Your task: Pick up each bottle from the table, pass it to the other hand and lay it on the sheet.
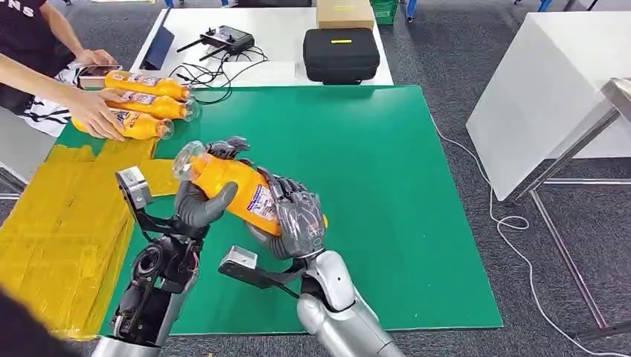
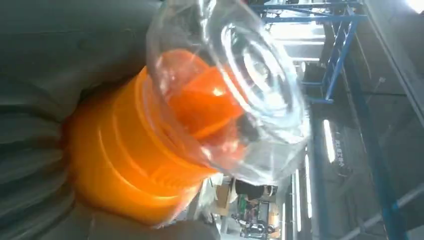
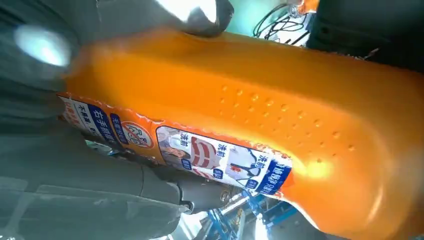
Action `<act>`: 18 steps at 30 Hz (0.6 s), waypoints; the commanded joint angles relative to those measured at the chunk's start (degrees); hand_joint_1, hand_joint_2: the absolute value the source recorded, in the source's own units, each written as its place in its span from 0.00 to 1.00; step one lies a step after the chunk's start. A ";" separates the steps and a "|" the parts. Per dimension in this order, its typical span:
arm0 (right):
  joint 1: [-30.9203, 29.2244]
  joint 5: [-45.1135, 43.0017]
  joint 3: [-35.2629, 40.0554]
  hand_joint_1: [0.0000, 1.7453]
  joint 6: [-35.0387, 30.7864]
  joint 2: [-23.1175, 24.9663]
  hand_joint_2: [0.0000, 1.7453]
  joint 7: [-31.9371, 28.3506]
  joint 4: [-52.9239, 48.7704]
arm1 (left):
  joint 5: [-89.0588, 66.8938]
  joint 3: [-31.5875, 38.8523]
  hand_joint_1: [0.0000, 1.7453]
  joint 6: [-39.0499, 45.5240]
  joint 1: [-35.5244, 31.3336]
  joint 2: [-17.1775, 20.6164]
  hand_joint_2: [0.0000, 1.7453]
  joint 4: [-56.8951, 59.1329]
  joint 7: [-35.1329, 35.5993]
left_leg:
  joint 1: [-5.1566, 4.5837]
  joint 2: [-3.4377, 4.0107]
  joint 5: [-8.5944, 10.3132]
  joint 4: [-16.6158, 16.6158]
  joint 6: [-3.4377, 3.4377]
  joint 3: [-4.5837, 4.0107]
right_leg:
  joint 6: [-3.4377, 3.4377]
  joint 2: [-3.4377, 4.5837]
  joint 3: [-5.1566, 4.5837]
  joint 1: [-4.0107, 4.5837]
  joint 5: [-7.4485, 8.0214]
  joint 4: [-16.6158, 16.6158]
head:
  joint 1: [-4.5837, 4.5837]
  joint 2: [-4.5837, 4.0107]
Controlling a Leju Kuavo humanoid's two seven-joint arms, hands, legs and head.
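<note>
the fingers point(image 1: 223, 149) of the left hand point(image 1: 202, 195) are around the neck end of the orange bottle point(image 1: 242, 192), just below its clear cap point(image 1: 187, 159), thumb curled under the shoulder. the right hand point(image 1: 296, 217) has its fingers closed over the labelled lower body of the same bottle, so both hands are on it. the bottle hangs tilted in the air above the green mat point(image 1: 372, 171), cap toward the robot's left and away, base down in the right palm. in the left wrist view the clear cap point(image 2: 240, 85) sits close to the camera; in the right wrist view the label point(image 3: 200, 155) runs along the bottle's flank point(image 3: 280, 100).

this looks like the middle of the hand-over. which hand is giving cannot be read from here. judged from the layout, the yellow sheet point(image 1: 52, 223) lies to the robot's left, so the left hand is the likely receiver. to do it well, the receiving grip should be firm around the shoulder before the other fingers loosen, since the neck is narrow and the heavy body could swing down.

three more orange bottles point(image 1: 141, 104) lie side by side at the far left of the counter, where a person's hand point(image 1: 97, 115) rests on them.
</note>
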 commanded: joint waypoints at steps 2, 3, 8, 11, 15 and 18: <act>-2.22 -0.62 4.86 1.00 0.45 -1.45 1.00 -0.64 2.43 | 0.09 0.38 1.00 0.41 -1.67 0.21 1.00 0.75 0.72 | -0.01 -0.02 -0.04 -0.05 0.01 0.14 | 0.03 -0.09 0.14 0.00 -0.06 -0.03 | 0.00 0.00; -2.17 -0.71 4.83 1.00 0.35 -1.52 1.00 -0.60 2.30 | 0.08 0.41 1.00 0.44 -1.60 0.20 1.00 0.59 0.75 | 0.01 -0.03 -0.10 -0.06 0.02 0.29 | 0.04 -0.14 0.30 0.03 -0.12 -0.06 | 0.00 0.00; -1.99 -1.55 4.69 1.00 -0.78 -1.98 1.00 -0.63 1.62 | -0.07 0.46 1.00 0.34 -1.50 0.23 1.00 0.16 1.13 | -0.01 -0.02 -0.04 -0.05 0.02 0.15 | 0.03 -0.09 0.15 0.00 -0.06 -0.04 | 0.00 0.00; -1.63 -1.25 4.02 0.21 -2.14 -2.24 1.00 -0.65 0.02 | -0.25 0.29 1.00 0.44 -1.98 0.17 1.00 0.76 1.17 | 0.00 -0.03 -0.04 -0.04 0.02 0.14 | 0.03 -0.10 0.14 0.01 -0.05 -0.04 | 0.00 0.00; 0.88 1.32 -0.94 0.00 -2.14 -1.97 1.00 -2.08 -5.28 | -0.58 0.34 1.00 1.43 -2.29 0.31 1.00 0.81 0.92 | 0.01 -0.11 -0.12 -0.05 0.02 0.33 | 0.04 -0.25 0.36 0.04 -0.16 -0.05 | 0.02 0.00; 1.01 1.49 -2.05 0.00 -2.14 -1.93 1.00 -2.72 -5.84 | -0.70 0.45 1.00 1.61 -2.33 0.40 1.00 0.57 0.91 | 0.00 -0.08 -0.08 -0.05 0.02 0.24 | 0.03 -0.18 0.24 0.02 -0.11 -0.04 | 0.00 0.00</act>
